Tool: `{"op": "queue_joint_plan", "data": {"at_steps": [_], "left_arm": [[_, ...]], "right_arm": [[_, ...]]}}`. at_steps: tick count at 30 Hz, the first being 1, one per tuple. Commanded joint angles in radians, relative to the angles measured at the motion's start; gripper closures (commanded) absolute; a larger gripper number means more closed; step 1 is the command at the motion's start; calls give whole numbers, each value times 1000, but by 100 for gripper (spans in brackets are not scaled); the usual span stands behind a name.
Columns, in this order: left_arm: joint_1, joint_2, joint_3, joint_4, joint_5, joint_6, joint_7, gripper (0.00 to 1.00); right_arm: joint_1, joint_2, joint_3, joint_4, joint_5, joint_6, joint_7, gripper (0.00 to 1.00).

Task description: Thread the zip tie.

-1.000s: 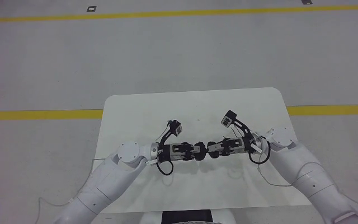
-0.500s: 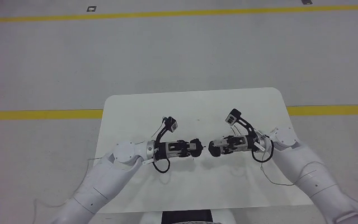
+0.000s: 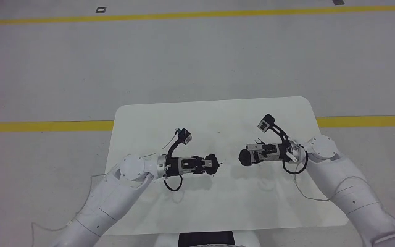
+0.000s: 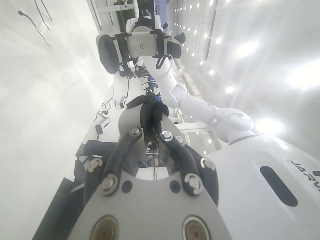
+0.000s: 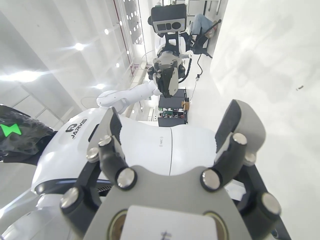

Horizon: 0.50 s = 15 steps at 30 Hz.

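Over the white table (image 3: 185, 117) the two arms face each other nose to nose; the left gripper (image 3: 211, 164) sits just at nine o'clock of the table's middle, the right gripper (image 3: 244, 157) at about three o'clock, with a clear gap between them and no contact.

The left wrist view shows the left gripper's black pads clenched together; a thin dark strand, which I take for the zip tie (image 4: 154, 151), runs down between the fingers toward the palm; so the tie is up off the table, pinched in the left gripper near the middle.

In the right wrist view that gripper's fingers are spread wide, released, with nothing between them; the left wrist view shows the same open stance head-on.

Progress, as a judgement: one hand has let go and the two stand apart, so the joint work at the tie's head is not in hand right now; whether the tail already sits through the head I cannot tell, as the tie is too thin to read; if it is not through, the right gripper must close in again, take the free end and feed it.

A small dark speck (image 3: 217, 131) lies on the table at twelve o'clock of the grippers, too small to name.
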Motion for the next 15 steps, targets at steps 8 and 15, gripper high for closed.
{"op": "queue_joint_plan", "data": {"at_steps": [8, 15], "left_arm": [[-19, 3, 18, -4, 128, -45, 21, 100], [-28, 1, 21, -40, 220, -45, 60, 100]], "right_arm": [[13, 19, 31, -27, -327, -23, -123, 0], [7, 34, 64, -82, -552, -31, -215, 0]]}}
